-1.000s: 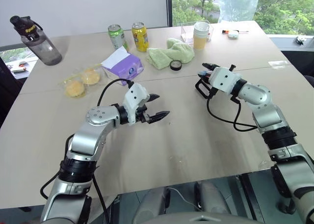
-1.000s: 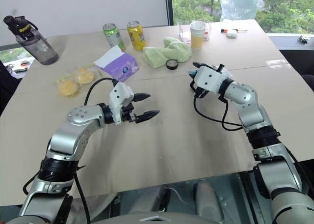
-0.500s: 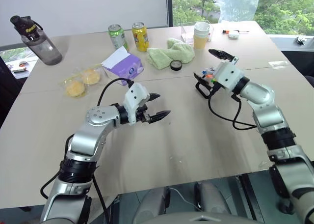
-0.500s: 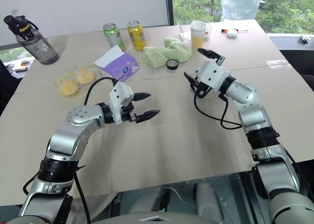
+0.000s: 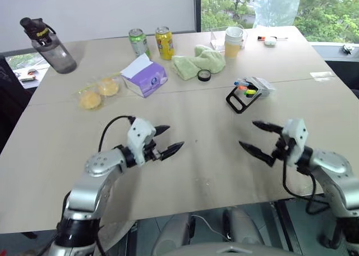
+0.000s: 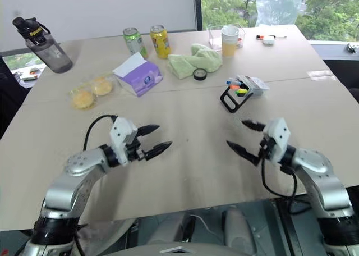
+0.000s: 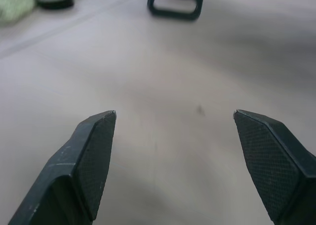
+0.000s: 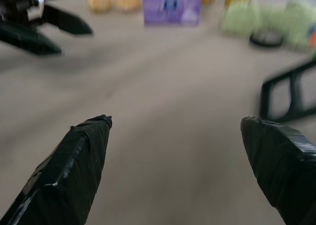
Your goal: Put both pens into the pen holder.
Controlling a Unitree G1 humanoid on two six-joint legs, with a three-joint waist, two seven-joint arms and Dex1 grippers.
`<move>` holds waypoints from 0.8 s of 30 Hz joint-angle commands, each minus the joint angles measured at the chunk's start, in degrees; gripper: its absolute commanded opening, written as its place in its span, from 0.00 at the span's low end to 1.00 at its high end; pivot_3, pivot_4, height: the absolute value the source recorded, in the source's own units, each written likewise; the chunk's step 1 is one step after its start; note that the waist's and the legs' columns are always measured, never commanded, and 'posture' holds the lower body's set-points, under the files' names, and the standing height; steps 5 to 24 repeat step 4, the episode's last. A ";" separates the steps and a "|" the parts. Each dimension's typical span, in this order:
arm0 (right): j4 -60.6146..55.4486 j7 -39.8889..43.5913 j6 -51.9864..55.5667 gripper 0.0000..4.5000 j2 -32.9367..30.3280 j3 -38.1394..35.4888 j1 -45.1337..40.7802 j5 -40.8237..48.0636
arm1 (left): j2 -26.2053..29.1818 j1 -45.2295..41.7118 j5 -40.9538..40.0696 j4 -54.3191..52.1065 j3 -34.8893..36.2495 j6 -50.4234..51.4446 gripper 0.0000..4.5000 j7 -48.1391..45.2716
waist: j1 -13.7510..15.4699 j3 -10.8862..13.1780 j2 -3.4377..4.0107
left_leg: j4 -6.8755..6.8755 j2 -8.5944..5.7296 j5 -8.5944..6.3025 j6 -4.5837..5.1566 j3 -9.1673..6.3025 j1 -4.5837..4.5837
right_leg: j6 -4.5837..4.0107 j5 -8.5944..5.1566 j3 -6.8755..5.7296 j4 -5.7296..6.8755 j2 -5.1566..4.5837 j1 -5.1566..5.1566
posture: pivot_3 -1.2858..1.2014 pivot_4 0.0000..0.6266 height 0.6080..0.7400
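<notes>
Both arms had pulled back from mid-frame toward the lower edge, left gripper [image 5: 166, 140] and right gripper [image 5: 257, 137] spread empty, while the light, stiff, slippery pens [image 5: 243, 87], best pinched mid-barrel, already lay inside the pen holder [image 5: 249, 92] right of centre on the tabletop [image 5: 207, 155].

1. Our left arm reaches forward from the left over the near part of the table, forearm bent inward.
2. Our left gripper [image 5: 165, 140] points forward and to the right, its two black fingers spread wide, nothing between them.
3. Our right gripper [image 5: 256, 137] points forward and to the left, mirroring it, fingers wide apart and empty.
4. The two grippers face each other, well apart.
</notes>
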 commanded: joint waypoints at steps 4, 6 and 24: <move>1.84 5.57 -1.20 0.99 -2.61 -4.24 7.43 1.56 | -1.72 9.28 0.58 -1.67 4.62 -11.34 0.87 1.62 | 0.67 0.02 0.02 | 0.04 0.01 -0.01 0.02 -0.02 0.07 | 0.01 0.01 -0.06 -0.19 -0.02 0.22 | 0.52 0.24 1.00; 1.84 5.57 -1.20 0.99 -2.61 -4.24 7.43 1.56 | -1.72 9.28 0.58 -1.67 4.62 -11.34 0.87 1.62 | 0.67 0.02 0.02 | 0.04 0.01 -0.01 0.02 -0.02 0.07 | 0.01 0.01 -0.06 -0.19 -0.02 0.22 | 0.52 0.24 1.00; 1.84 5.57 -1.20 0.99 -2.61 -4.24 7.43 1.56 | -1.72 9.28 0.58 -1.67 4.62 -11.34 0.87 1.62 | 0.67 0.02 0.02 | 0.04 0.01 -0.01 0.02 -0.02 0.07 | 0.01 0.01 -0.06 -0.19 -0.02 0.22 | 0.52 0.24 1.00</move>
